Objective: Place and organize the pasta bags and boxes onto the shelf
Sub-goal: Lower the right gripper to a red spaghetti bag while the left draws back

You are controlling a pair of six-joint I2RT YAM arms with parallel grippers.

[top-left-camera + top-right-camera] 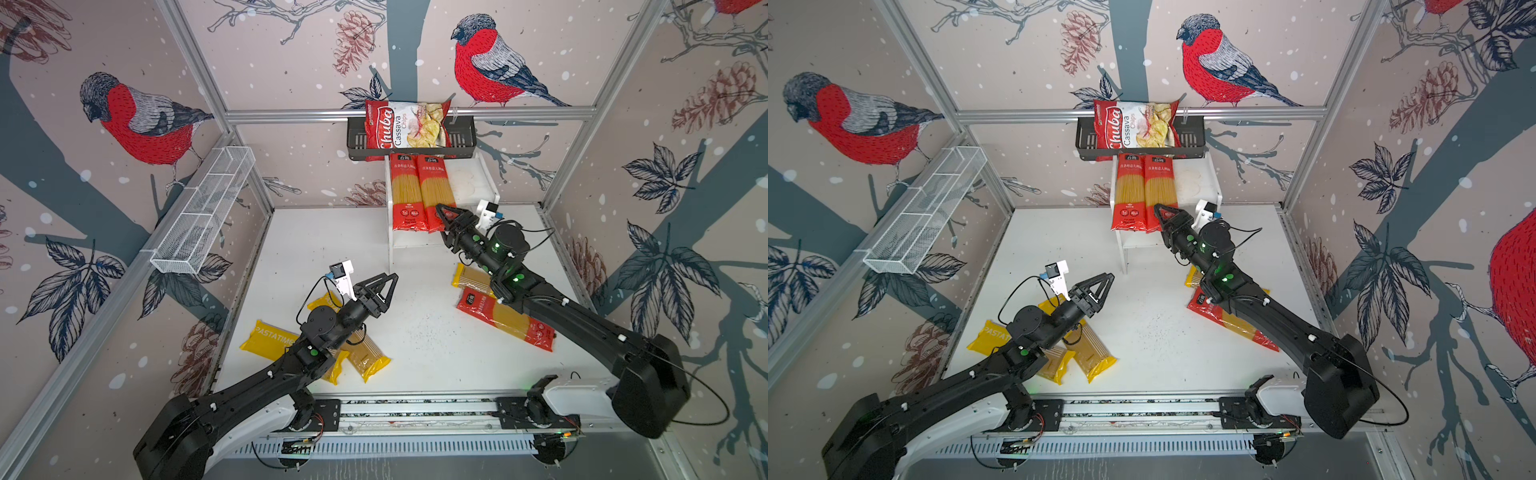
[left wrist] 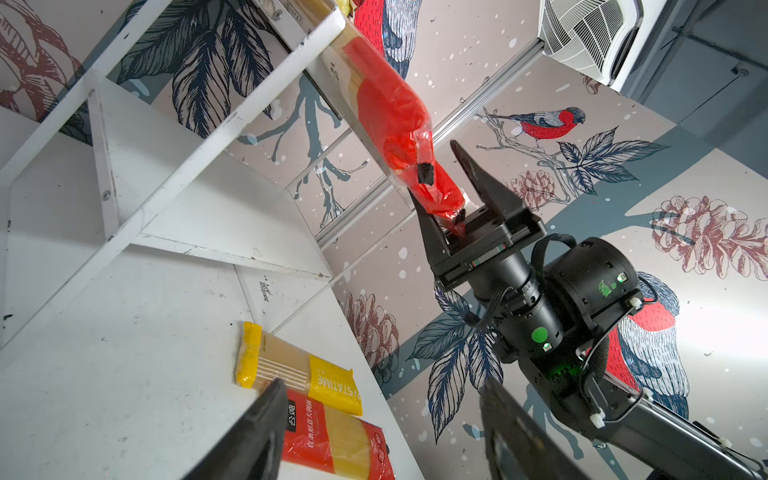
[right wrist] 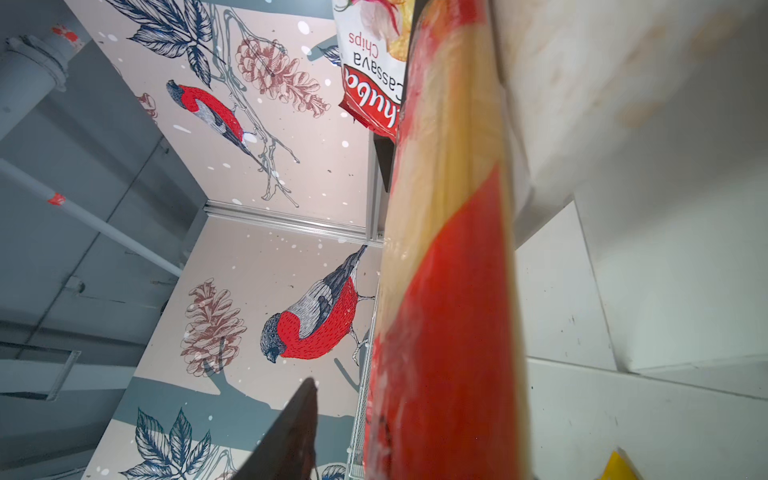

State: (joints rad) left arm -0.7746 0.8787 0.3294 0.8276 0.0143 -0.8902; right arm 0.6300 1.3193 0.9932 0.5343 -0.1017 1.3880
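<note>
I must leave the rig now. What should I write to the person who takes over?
Left gripper: open, empty, above the table.
Right gripper: open, near end of the first red pack between its jaws.
Done: this pack and a second red pack lie on the shelf top board, overhanging its front.
Left: third red pack and three yellow packs on the table.

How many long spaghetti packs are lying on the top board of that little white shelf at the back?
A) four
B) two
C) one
B: two red-ended packs, one beside the other, lie on the top board of the shelf; the other packs are down on the table.
</note>
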